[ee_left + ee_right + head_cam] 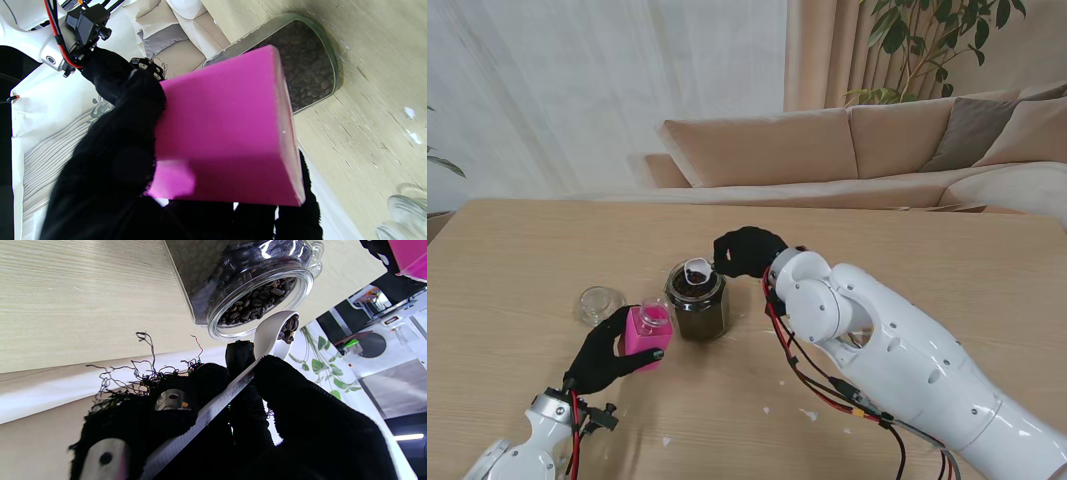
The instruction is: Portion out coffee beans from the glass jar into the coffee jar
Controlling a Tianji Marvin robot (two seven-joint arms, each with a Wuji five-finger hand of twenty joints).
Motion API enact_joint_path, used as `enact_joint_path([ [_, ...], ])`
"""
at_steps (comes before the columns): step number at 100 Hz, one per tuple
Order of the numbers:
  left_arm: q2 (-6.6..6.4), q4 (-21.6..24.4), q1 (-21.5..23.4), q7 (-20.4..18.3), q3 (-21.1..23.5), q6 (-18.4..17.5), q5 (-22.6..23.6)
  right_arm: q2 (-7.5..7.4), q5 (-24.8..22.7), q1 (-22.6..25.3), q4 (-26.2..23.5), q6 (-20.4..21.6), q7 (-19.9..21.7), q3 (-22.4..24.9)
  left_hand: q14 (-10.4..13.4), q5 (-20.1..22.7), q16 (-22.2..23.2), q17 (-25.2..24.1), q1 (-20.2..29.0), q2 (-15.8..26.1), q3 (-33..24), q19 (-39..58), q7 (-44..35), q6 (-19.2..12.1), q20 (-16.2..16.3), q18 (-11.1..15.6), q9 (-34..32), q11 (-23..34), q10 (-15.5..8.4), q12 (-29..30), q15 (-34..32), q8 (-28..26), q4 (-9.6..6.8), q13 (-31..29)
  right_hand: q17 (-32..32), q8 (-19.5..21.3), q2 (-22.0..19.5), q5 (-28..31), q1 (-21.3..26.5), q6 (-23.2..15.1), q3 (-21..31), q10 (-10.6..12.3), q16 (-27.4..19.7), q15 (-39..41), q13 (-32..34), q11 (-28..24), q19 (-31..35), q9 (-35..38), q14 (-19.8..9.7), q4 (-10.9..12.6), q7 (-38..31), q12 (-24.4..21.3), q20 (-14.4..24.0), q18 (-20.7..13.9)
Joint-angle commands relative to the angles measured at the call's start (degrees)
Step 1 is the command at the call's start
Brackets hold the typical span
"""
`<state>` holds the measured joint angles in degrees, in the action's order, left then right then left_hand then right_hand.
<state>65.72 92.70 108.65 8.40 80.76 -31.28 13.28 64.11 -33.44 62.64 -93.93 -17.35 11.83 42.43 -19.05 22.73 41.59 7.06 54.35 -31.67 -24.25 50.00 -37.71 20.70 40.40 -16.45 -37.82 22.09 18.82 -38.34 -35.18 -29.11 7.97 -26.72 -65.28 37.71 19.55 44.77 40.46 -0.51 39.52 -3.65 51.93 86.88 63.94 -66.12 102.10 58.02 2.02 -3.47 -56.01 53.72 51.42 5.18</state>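
The table (517, 260) is pale wood. On it the glass jar (697, 301) stands upright and open, dark with coffee beans (253, 305) nearly to its mouth; it sits just in front of the right robot hand (749, 251) and just right of the left robot hand (607, 355).

The pink coffee jar (647, 335) is smaller. The left robot hand is closed around it, black-gloved fingers (110, 160) wrapped over one flat side and the thumb on the other, holding it roughly upright with its open top showing. It is held up off the table beside the glass jar, near but apart.

A clear glass lid (600, 304) lies flat on the table, just beyond the left robot hand's fingertips.

The right robot hand is closed on a white spoon (267, 340), pinching the handle between gloved thumb and fingers. The bowl pokes out past the fingertips and hangs over the mouth of the glass jar. In the right wrist view the bowl holds a small heap of beans (288, 328).

A few white flecks (809, 414) lie on the table near the right forearm.
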Motion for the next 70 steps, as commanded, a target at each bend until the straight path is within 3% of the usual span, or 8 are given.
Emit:
enact_joint_path([
  [1,0.43,0.2,0.0,-0.9,-0.3,0.5,-0.1,-0.17,-0.3,0.7,-1.2,-0.3,0.7,0.3,0.9,2.7,0.7,-0.3,8.1,8.1,-7.9,0.6,-7.1,-7.0,0.9,0.6,-1.6,6.3,-5.2,-1.8,0.0,-3.1,-2.10,1.1,-2.9,0.8,-1.0,-0.1,2.1,0.2,0.8,-2.1,0.1,3.1,2.1,-1.6,17.9,1.8,0.4,1.5,-0.6,1.0,0.7,-4.7],
  [49,0.57,0.0,-0.7,-0.4,-1.3,1.9,0.0,-0.48,1.1,3.9,-6.7,-1.2,0.9,4.0,0.9,2.7,0.8,-0.4,8.3,8.2,-7.7,0.7,-7.4,-7.0,0.9,0.6,-1.8,6.2,-5.1,-2.0,-0.1,-2.9,-2.09,1.1,-3.0,0.6,-0.9,0.0,2.4,0.6,0.7,-2.4,0.1,3.2,1.9,-1.5,17.9,1.7,0.9,1.5,-0.6,1.0,0.9,-4.5],
  [70,0.61,-0.1,-1.0,-0.4,-1.5,2.1,-0.5,-0.86,-0.1,5.7,-9.4,0.3,1.2,4.5,0.9,2.6,0.8,-0.4,8.3,8.2,-7.6,0.6,-7.5,-7.0,0.9,0.6,-1.7,6.1,-5.1,-2.0,-0.1,-2.9,-2.10,1.1,-3.0,0.6,-0.9,0.0,2.5,0.7,0.6,-2.5,0.1,3.3,1.8,-1.5,17.9,1.6,0.9,1.5,-0.5,1.0,0.9,-4.4],
])
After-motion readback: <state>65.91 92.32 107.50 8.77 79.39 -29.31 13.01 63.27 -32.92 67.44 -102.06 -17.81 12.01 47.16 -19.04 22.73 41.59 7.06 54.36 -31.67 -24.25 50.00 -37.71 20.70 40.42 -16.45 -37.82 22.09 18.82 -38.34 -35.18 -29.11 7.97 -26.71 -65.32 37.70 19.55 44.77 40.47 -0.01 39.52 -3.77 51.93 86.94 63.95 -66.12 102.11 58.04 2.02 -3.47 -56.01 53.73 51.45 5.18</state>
